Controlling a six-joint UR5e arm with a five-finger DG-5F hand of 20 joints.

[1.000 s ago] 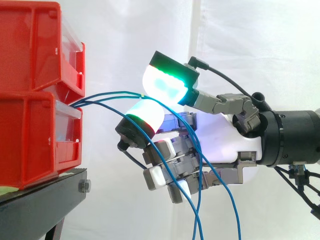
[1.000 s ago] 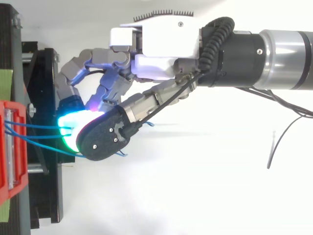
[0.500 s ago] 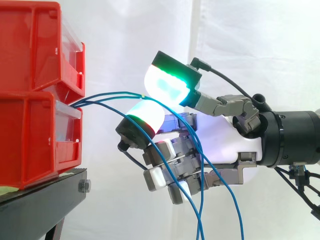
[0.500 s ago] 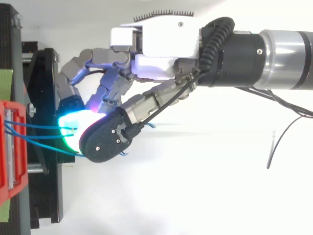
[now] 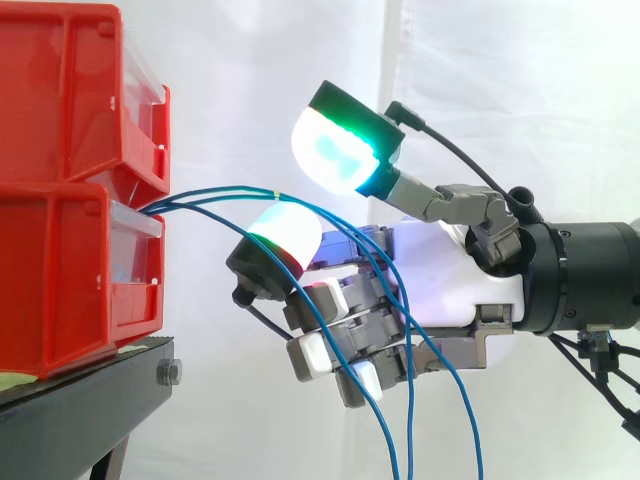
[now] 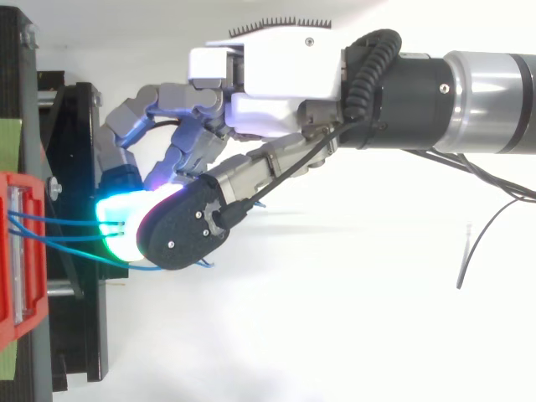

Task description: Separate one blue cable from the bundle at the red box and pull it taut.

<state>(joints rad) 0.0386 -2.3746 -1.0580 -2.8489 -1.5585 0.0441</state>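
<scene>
Several thin blue cables [image 5: 215,190] leave the front of the lower red bin [image 5: 60,280], arch to the right and drop past the hand [image 5: 450,270]. In the side view they run through the gap between the raised thumb's green-glowing pad [image 5: 340,150] and a finger's white-green pad [image 5: 288,230], lying just above the finger pad. The thumb pad stands clear above them, touching nothing. The lower fingers are curled, and the cables hang down in front of them. In the top view the hand [image 6: 268,75] reaches left toward the red bin [image 6: 17,251], with cables [image 6: 59,222] spanning the short gap.
A second red bin [image 5: 60,90] is stacked on the lower one, both on a black stand [image 5: 80,400]. A white curtain hangs behind. The arm comes in from the right, level with the bins.
The thumb has lifted up and away from the finger pad, widening the gap around the cables. The cables have sagged slightly and shifted over the fingers. The arm has stayed put.
</scene>
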